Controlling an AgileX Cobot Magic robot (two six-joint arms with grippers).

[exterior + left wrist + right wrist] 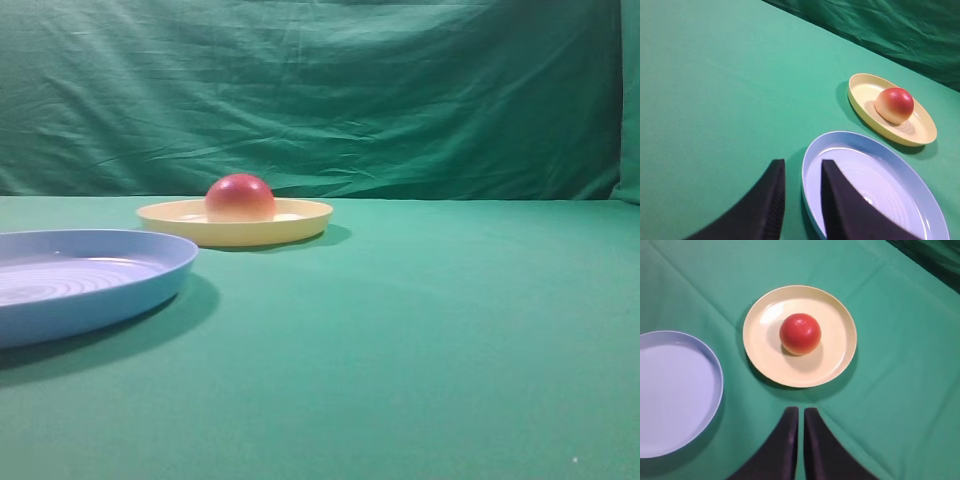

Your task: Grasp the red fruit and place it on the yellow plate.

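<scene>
Red fruit [800, 333] sits on the yellow plate [765, 320]: placement looks done.
Right tool [801, 416] nearly closed, empty; left tool [802, 170] slightly parted, empty.

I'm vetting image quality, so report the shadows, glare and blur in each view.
Exterior high: the yellow plate and blue plate cast soft shadows to their right.
Left wrist: the left pincer is blurred at the bottom edge.
Right wrist: a small highlight shines on the red fruit.

A red fruit [800, 333], cream at its base, sits dome-up inside the shallow pale yellow plate [765, 325].
</scene>
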